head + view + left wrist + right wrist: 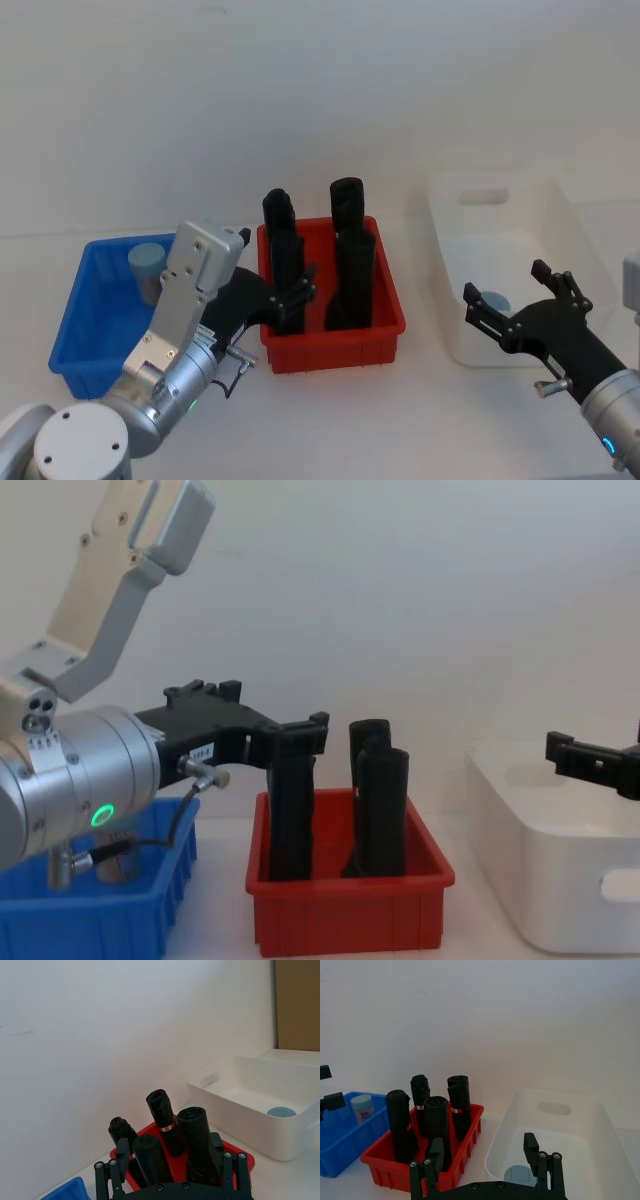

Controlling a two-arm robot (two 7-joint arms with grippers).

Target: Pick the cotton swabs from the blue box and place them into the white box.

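The blue box (75, 330) sits at the table's left with one cotton swab jar (148, 268) standing in its far part, also in the right wrist view (361, 1107). The white box (560, 215) stands at the right and holds another jar, its pale lid (494, 300) near the front wall, lid (281, 1111) also in the left wrist view. My left gripper (298, 292) hangs open and empty beside the blue box, over the red bin's left edge. My right gripper (507, 287) is open and empty above the white box's front part, just over that jar (520, 1174).
A red bin (385, 335) holding several tall black rolls (350, 260) stands between the two boxes, right under my left gripper's fingers. A white wall runs behind the table. Bare tabletop lies in front of the bins.
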